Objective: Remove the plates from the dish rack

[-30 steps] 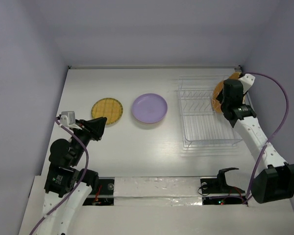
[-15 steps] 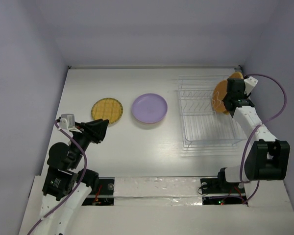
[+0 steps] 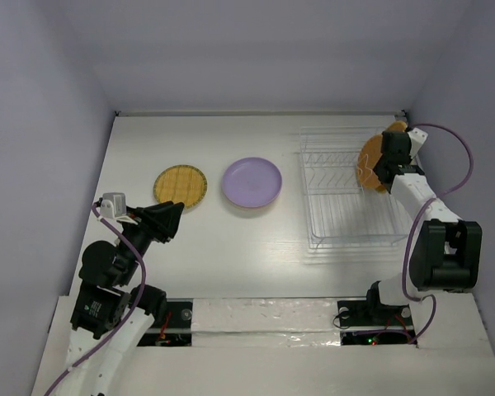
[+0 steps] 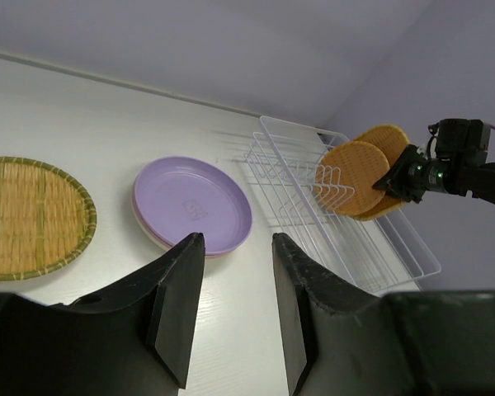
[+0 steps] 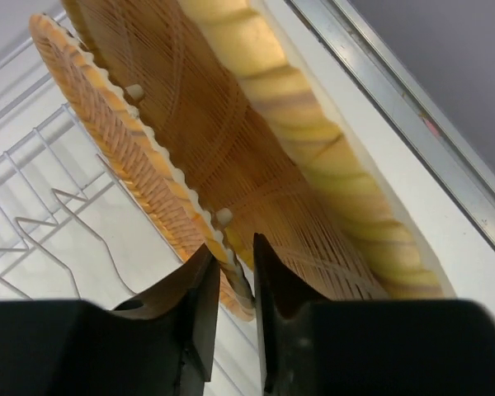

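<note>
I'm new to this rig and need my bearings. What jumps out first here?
The right gripper pinches the rim of an orange woven plate at the right end of the wire dish rack, a second orange plate behind it. Left of the rack, a purple plate and a yellow woven plate lie flat, the open left gripper hovering near them.

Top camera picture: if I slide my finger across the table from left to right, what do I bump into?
yellow woven plate → purple plate → dish rack → orange plates standing at the rack's right end
</note>
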Controlling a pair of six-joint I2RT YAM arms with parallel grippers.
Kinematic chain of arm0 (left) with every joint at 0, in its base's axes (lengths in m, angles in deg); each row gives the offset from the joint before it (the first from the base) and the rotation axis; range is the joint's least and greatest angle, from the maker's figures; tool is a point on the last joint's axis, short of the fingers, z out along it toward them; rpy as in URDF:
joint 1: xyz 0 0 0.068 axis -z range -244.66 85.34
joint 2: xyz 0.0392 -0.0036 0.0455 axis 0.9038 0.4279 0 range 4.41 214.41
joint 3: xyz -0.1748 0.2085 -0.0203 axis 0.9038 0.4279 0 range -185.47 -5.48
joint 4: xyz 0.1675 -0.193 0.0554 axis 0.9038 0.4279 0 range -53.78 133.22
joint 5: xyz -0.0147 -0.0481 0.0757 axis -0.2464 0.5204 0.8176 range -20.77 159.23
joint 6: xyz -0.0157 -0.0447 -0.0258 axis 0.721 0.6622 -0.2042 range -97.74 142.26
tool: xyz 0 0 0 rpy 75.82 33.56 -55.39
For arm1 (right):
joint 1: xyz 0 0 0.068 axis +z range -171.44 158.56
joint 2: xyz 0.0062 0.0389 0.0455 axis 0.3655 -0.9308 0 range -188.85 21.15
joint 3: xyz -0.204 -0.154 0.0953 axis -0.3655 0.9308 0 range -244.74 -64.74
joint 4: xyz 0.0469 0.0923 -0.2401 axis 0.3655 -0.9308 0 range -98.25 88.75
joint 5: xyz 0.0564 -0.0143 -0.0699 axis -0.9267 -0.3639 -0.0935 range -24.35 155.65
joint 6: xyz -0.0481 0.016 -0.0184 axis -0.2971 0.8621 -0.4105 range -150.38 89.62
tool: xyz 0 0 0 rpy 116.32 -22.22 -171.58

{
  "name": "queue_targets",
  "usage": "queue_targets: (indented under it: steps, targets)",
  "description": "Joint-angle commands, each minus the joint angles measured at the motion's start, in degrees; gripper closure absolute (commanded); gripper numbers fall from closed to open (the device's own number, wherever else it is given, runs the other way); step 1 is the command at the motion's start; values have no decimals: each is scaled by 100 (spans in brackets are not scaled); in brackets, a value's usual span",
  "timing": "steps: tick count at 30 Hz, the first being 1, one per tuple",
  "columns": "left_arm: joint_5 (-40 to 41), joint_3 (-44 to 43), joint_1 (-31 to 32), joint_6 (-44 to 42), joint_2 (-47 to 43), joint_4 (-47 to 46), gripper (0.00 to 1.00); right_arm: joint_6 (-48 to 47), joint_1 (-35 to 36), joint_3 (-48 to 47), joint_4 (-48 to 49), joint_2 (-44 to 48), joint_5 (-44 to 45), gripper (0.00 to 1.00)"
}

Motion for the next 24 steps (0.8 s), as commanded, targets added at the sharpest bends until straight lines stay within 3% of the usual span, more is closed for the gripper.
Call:
queue_targets:
  steps: [1, 9, 24]
  targets:
    - [47, -122, 36, -2, -70, -163, 64, -116, -40, -217, 450, 20, 31, 80]
    - [38, -104, 89, 7, -43, -189, 64, -380, 38, -331, 240, 459, 137, 100]
    - [20, -95, 36, 16, 9, -207, 64, -1100, 1312, -1104, -559, 1100, 1497, 100]
